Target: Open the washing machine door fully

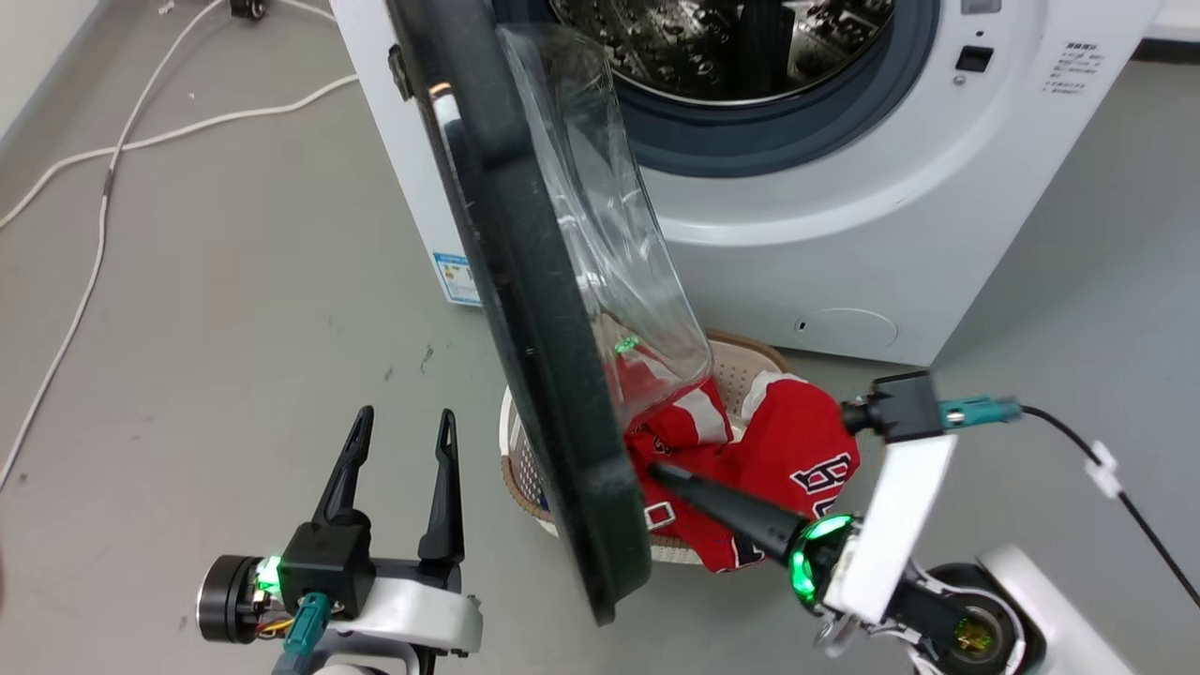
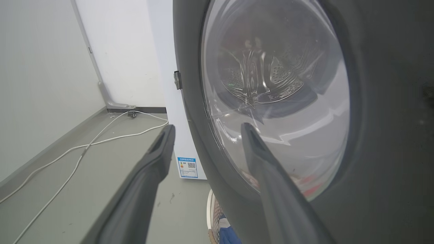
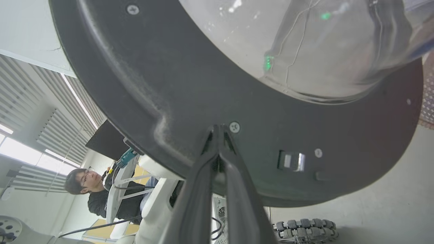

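Near left, the left gripper hangs over the grey floor, fingers spread and empty. Beside it the large round glossy black glass-bowled door stands swung out, edge-on, from the big white front-loading washing machine — the right gripper, fingers pressed together (holding nothing), touches its inner face.

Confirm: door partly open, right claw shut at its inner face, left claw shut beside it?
One slip: the left claw is open, as the head view shows. The washing machine door is partly open and the right claw is shut at its inner face.
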